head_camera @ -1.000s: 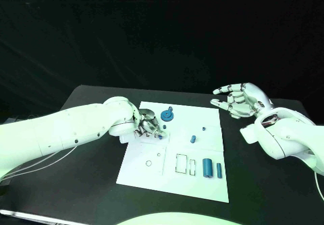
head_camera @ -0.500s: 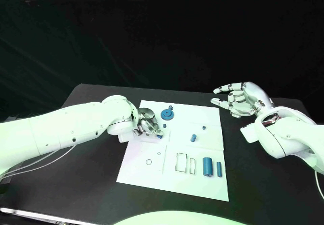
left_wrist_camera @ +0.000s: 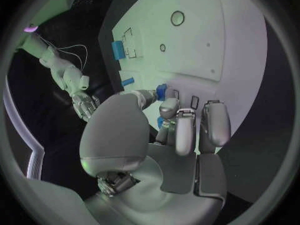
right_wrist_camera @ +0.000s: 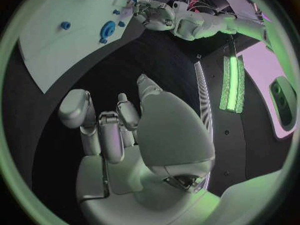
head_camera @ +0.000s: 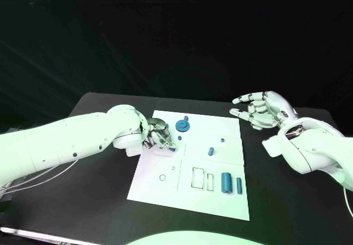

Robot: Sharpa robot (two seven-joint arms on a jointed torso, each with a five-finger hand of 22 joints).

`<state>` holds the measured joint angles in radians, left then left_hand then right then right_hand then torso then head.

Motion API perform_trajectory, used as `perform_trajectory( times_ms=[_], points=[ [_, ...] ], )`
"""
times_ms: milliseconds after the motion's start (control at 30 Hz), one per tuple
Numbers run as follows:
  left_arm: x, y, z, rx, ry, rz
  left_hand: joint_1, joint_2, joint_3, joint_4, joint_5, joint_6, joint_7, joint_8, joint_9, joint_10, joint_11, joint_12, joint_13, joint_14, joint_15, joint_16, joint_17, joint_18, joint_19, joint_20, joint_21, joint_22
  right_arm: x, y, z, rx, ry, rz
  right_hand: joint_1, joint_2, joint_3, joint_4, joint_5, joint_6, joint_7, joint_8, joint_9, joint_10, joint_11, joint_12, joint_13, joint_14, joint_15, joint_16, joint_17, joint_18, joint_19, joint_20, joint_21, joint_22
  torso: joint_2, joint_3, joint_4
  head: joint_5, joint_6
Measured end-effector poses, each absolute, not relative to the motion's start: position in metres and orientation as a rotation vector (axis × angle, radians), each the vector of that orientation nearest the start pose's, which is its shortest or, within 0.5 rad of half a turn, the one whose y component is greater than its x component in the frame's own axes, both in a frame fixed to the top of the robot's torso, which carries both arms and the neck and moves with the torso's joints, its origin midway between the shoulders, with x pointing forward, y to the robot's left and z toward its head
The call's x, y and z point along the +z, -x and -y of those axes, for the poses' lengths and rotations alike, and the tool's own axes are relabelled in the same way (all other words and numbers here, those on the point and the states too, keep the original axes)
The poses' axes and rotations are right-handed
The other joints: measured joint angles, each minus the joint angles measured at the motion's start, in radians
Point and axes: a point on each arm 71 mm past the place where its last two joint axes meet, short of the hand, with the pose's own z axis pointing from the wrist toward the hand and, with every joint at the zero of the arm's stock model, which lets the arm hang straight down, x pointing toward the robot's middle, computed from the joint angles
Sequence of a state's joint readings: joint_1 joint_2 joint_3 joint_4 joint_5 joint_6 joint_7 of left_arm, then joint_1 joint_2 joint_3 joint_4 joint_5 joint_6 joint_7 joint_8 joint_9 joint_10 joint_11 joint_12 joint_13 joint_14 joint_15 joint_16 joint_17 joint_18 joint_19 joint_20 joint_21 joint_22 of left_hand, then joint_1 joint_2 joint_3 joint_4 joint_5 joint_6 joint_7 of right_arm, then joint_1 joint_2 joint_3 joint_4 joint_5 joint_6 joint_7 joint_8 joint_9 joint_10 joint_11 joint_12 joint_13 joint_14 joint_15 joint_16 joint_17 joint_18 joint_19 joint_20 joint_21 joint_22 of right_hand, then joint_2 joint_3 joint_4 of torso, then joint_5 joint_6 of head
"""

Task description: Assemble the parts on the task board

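We see the task board point(head_camera: 193, 168) lying flat in the middle of the surface point(head_camera: 88, 194), and our left hand point(head_camera: 159, 136) is bent over its left edge toward the far corner, fingers curled down around a small blue part point(left_wrist_camera: 161, 91) that peeks out between the fingertips in the left wrist view. We judge that the hand pinches this piece, though the grip itself is partly hidden. Such a part looks rigid, light and smooth, so we expect it to slip or tilt easily; taking it by its sides, with the fingertips opposed, should keep it upright for seating. A blue gear-like disc point(head_camera: 182, 125) sits near the board's far edge, just beside the left hand. A short blue peg point(head_camera: 211, 151) lies around the middle of the board, and a stout blue cylinder point(head_camera: 226, 180) with a slimmer blue bar point(head_camera: 238, 185) beside it rests toward the near right corner. Our right hand point(head_camera: 262, 109) hovers off the board's far right corner, above the surface, palm turned inward, fingers apart and loosely curved, holding nothing.
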<state>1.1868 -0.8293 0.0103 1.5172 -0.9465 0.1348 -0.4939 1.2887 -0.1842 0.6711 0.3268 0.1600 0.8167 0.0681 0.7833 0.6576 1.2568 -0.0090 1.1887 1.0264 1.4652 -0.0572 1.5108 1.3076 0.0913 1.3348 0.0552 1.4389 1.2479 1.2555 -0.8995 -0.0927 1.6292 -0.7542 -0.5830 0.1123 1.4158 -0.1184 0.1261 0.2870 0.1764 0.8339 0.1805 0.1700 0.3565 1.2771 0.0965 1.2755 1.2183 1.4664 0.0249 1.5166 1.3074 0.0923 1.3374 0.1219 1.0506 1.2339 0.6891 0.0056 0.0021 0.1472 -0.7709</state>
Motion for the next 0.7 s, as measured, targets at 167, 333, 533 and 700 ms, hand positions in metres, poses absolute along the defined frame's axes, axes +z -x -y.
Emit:
perform_trajectory(
  times_ms=[167,333,533,700],
  points=[
    [-0.2154,-0.478,-0.2072,-0.529,0.259,-2.323,0.0,0.0,0.0,0.0,0.0,0.001,0.0,0.0,0.0,0.0,0.0,0.0,0.001,0.0,0.0,0.003,0.0,0.0,0.0,0.0,0.004,0.004,-0.159,-0.473,0.2096,1.042,-0.472,-1.502,0.0,0.0,0.0,0.0,0.0,0.0,0.0,0.0,0.0,0.0,0.0,0.0,0.0,0.0,0.0,0.0,0.0,0.0,0.0,0.0,0.0,0.0,0.001,0.0009,-0.0016,0.001,0.0],
    [-0.2143,-0.4795,-0.2075,-0.499,0.225,-2.299,-0.005,-0.005,0.016,-0.003,0.0,0.001,0.0,0.0,0.0,0.004,-0.003,0.004,0.006,0.001,-0.001,0.003,0.0,-0.016,0.004,-0.004,0.006,0.009,-0.1592,-0.4729,0.2096,1.043,-0.472,-1.504,0.0,0.0,0.0,0.0,0.0,0.0,0.0,0.0,0.0,0.0,0.0,0.0,0.0,0.0,0.0,0.0,0.0,0.0,0.0,0.0,0.0,0.0,0.001,0.0009,-0.0018,0.002,-0.001],
    [-0.2134,-0.4814,-0.2053,-0.473,0.192,-2.273,-0.007,-0.007,0.016,-0.003,-0.002,0.001,0.0,0.0,0.0,0.011,-0.003,0.008,0.01,0.004,-0.003,0.003,0.0,-0.016,0.007,-0.007,0.008,0.013,-0.1593,-0.4729,0.2096,1.043,-0.471,-1.505,-0.005,0.005,0.0,0.0,0.0,0.0,0.0,0.0,-0.001,0.0,0.0,0.0,0.0,0.0,0.0,0.0,0.0,0.0,0.0,0.0,0.0,0.0,0.001,0.0009,-0.0018,0.003,-0.002],
    [-0.2128,-0.4825,-0.2033,-0.458,0.17,-2.257,-0.012,-0.012,0.019,0.0,-0.002,0.004,0.0,0.004,0.072,0.011,-0.003,0.008,0.013,0.004,-0.003,0.003,0.0,-0.016,0.007,-0.007,0.008,0.015,-0.1595,-0.4729,0.2094,1.043,-0.47,-1.506,-0.007,0.007,0.0,0.0,0.0,0.0,0.0,0.0,-0.001,0.0,0.0,0.0,0.0,0.0,0.0,0.0,0.0,0.0,0.0,0.0,0.0,0.0,0.001,0.0009,-0.0019,0.003,-0.004]
  ],
)
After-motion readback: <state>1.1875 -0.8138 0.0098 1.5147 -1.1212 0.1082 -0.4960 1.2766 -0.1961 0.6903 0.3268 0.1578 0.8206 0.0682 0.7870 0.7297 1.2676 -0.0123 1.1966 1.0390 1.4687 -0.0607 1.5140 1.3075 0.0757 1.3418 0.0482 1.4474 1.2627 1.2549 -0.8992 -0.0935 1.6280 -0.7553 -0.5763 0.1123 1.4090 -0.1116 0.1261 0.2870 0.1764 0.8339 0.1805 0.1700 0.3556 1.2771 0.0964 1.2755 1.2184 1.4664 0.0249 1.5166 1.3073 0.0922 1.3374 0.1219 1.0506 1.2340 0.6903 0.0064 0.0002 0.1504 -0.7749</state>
